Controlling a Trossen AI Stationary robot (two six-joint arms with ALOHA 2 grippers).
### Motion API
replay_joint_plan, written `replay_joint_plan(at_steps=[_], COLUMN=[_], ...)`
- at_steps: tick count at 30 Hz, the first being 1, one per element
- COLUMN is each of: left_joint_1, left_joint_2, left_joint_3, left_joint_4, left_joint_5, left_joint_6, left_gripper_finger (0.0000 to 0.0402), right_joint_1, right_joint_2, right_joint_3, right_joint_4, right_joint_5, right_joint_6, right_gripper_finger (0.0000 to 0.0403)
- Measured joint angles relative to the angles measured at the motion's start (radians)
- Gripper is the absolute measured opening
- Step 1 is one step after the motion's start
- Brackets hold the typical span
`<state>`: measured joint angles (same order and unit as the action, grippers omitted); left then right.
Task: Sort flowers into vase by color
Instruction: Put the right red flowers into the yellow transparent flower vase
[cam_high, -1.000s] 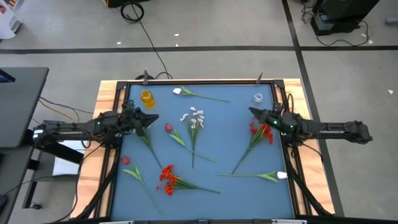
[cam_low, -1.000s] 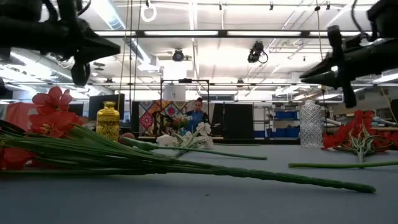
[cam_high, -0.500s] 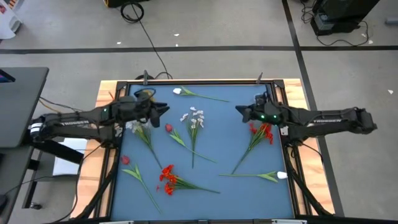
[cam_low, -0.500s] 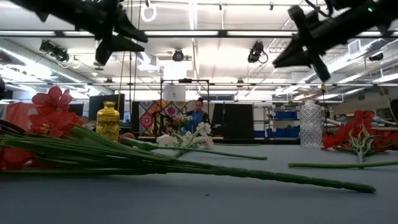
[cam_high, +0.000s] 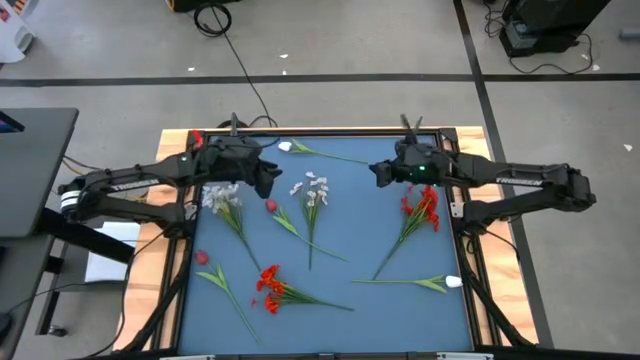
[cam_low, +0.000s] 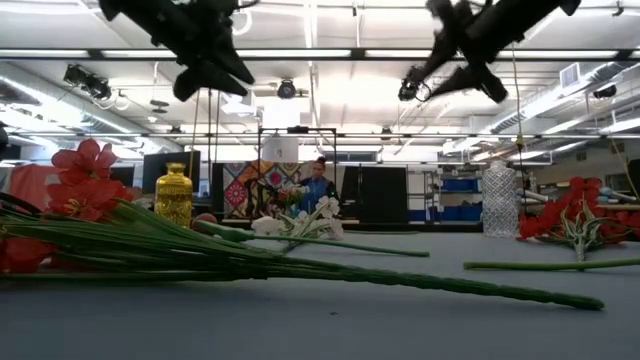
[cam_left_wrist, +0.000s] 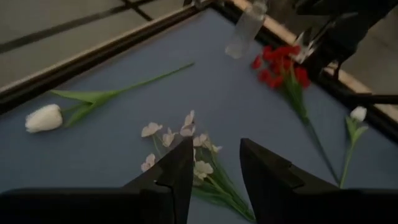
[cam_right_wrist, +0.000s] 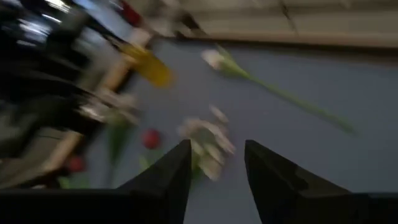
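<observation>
Looking down from high, left gripper (cam_high: 268, 178) and right gripper (cam_high: 380, 172) hang above the blue table (cam_high: 350, 210) flanking the white flower spray (cam_high: 315, 190), while both wrist views show fingers (cam_left_wrist: 176, 177) parted, empty, touching nothing.

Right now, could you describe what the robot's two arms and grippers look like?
Both arms are dark, slim and jointed. The left gripper and right gripper each end in two black, wedge-shaped fingers. A small green light glows near the right wrist in the high view.
</observation>
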<state>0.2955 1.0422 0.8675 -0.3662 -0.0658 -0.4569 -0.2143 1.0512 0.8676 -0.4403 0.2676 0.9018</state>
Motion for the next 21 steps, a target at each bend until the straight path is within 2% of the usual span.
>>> replay_joint_plan(at_steps=[5,8,12,17,21], left_joint_1=[0.000,-0.007,-0.014,-0.014,-0.014], left_joint_2=[0.091,0.127,0.157,0.170,0.170], left_joint_3=[0.012,0.012,0.012,0.012,0.012], left_joint_4=[-0.007,-0.003,-0.005,-0.022,-0.029], left_joint_5=[0.000,0.000,0.000,0.000,0.000], left_joint_6=[-0.068,-0.077,-0.075,-0.073,-0.038], left_gripper_finger=[0.0138,0.0138,0.0138,0.0138,0.0138], right_joint_1=[-0.039,-0.046,-0.030,0.044,0.120], right_joint_2=[0.058,0.079,0.119,0.152,0.167], right_joint_3=[0.043,0.047,0.045,0.003,-0.034], right_joint_4=[-0.290,-0.439,-0.603,-0.605,-0.578], right_joint_5=[-0.078,-0.147,-0.184,-0.284,-0.296], right_joint_6=[0.173,0.264,0.376,0.521,0.628], right_gripper_finger=[0.0156,0.0154,0.0154,0.0154,0.0154])
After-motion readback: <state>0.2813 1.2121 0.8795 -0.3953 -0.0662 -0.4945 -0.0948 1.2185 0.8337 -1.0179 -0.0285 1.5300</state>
